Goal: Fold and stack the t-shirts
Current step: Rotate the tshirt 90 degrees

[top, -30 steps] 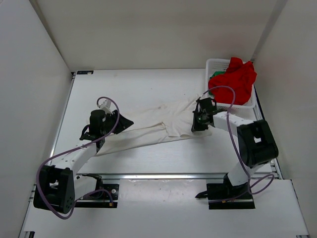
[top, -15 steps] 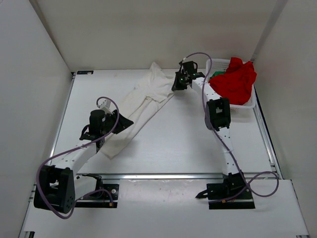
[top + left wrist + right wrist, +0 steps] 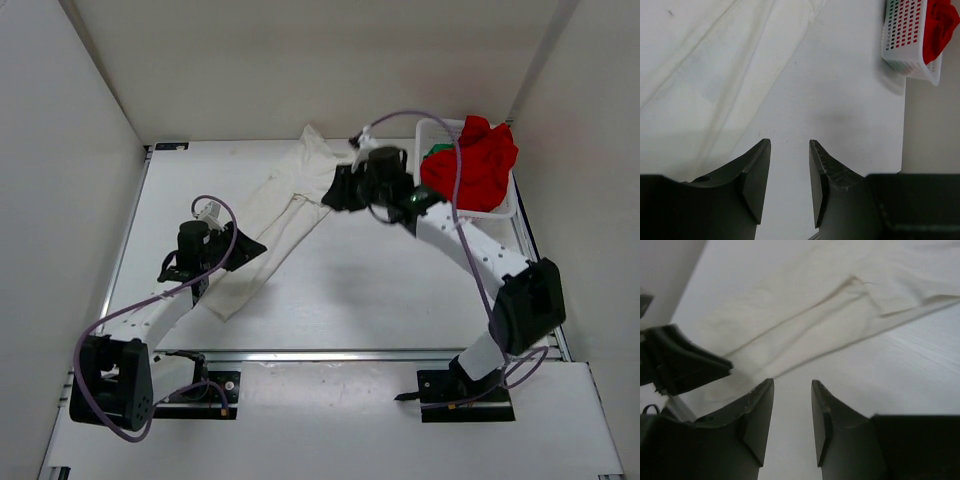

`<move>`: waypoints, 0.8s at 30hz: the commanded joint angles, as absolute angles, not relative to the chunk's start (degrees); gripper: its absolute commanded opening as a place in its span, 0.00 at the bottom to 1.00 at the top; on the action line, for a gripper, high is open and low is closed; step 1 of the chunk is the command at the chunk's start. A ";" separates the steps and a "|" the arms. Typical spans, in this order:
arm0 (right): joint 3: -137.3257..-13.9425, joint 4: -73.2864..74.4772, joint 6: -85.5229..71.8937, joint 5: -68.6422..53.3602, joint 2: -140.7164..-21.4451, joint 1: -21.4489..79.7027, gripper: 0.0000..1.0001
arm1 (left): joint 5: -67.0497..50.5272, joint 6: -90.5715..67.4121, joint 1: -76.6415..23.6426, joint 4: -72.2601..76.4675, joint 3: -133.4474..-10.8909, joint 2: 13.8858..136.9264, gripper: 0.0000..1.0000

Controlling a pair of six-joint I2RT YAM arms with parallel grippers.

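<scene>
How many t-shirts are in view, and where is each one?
3. The cream-white t-shirt lies stretched on the table; the red t-shirt is heaped in the white mesh basket; the green t-shirt peeks out beneath it. More may be hidden.

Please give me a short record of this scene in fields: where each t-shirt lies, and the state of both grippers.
cream t-shirt: unfolded, lying diagonally on the table
red t-shirt: heaped in the basket
green t-shirt: in the basket, mostly hidden by the red t-shirt
left gripper: open, holding nothing
right gripper: open, holding nothing
stack: not yet begun
</scene>
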State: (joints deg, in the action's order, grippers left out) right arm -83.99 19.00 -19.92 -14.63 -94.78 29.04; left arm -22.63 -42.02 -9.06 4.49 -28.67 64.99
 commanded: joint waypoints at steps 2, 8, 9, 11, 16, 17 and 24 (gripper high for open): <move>-61.19 0.63 -31.70 -14.07 -92.73 38.73 0.36 | -24.26 -38.16 -6.69 -4.63 -34.44 60.47 0.48; -60.90 -8.36 -38.40 -12.67 -102.72 46.93 0.42 | -23.73 -33.66 -3.52 -12.82 -40.52 56.08 0.50; -63.00 -8.52 -39.19 -12.57 -103.53 47.80 0.43 | -24.43 -33.49 -3.25 -13.44 -40.52 55.73 0.50; -62.94 -10.88 -40.51 -11.52 -105.38 47.81 0.39 | -24.70 -33.66 -3.16 -13.45 -39.29 55.02 0.49; -69.32 -5.80 -40.70 -13.61 -110.20 43.78 0.39 | -25.13 -34.98 -4.22 -13.09 -38.58 54.05 0.49; -69.78 -6.06 -40.52 -13.97 -110.91 42.90 0.41 | -24.88 -34.72 -4.74 -13.36 -39.28 54.05 0.49; -80.31 3.93 -37.01 -19.07 -120.66 39.03 0.42 | -24.78 -35.51 -5.89 -13.01 -39.55 52.91 0.49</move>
